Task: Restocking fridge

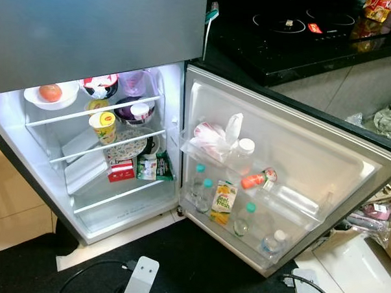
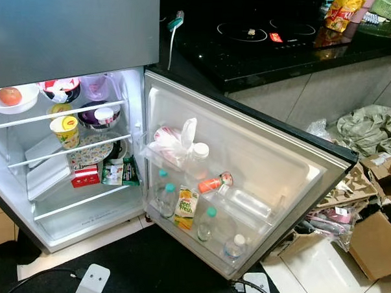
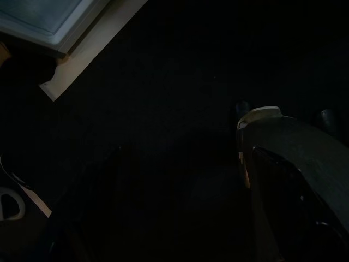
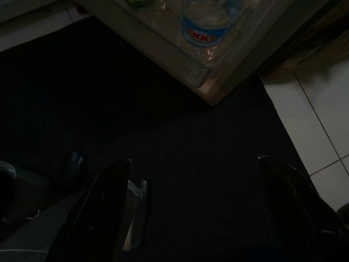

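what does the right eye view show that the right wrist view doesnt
The right eye view alone takes in the fridge shelves: an apple in a white bowl, a yellow cup, plus the juice carton in the door and the black hob. The right wrist view alone shows the right gripper, open above a dark mat. Both show the door's lower corner and its water bottle.

glossy black cooktop (image 1: 298, 24), white plastic fridge door (image 1: 324, 165)

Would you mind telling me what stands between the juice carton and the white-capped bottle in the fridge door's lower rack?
In the left eye view, a green-capped bottle stands between the juice carton and the white-capped bottle.
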Robot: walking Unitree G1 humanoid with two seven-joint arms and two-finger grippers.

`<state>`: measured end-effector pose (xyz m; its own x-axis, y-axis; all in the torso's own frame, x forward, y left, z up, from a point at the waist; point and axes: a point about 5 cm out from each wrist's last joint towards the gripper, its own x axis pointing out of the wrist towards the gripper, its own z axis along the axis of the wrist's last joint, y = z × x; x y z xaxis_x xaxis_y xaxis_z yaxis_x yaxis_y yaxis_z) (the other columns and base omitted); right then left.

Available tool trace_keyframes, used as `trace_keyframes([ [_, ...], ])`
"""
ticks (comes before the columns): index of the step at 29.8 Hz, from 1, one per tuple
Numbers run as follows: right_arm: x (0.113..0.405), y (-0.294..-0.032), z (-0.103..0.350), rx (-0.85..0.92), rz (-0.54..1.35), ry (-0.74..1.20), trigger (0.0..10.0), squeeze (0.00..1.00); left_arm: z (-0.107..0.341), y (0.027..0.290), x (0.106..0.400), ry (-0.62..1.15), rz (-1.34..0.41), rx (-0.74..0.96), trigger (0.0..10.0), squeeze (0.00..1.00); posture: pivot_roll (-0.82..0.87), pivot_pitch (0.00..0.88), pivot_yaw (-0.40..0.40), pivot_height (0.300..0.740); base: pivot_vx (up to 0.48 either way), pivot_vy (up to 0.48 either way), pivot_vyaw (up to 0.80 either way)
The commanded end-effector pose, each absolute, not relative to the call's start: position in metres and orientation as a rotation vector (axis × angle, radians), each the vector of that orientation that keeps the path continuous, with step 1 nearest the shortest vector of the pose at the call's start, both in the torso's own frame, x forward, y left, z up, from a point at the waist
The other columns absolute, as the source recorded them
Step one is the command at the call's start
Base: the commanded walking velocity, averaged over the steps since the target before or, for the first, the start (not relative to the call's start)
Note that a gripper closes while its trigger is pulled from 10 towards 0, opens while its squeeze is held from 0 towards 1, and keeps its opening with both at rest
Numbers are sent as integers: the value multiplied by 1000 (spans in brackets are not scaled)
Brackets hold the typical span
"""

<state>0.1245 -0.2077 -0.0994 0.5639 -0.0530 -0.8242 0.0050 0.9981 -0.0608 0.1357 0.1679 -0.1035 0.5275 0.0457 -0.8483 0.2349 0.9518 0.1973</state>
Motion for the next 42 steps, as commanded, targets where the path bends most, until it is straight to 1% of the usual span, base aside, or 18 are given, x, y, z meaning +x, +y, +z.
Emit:
trace_keyframes([
  [1,124,-210,-99,-53,-45,972,10000,0,-109,170,120,1075,-128,298,10000,0,-43,13,-68,740,0,0,0],
  [16,124,-210,-99,-54,-39,970,10000,0,-109,171,118,1079,-137,305,10000,0,-42,8,-70,740,0,0,0],
  [35,126,-210,-99,-55,-38,969,10000,0,-109,172,118,1081,-139,310,10000,0,-42,7,-70,740,0,-460,0],
  [42,125,-210,-99,-54,-37,971,10000,0,-109,172,118,1082,-137,310,10000,0,-42,8,-70,740,0,0,0],
])
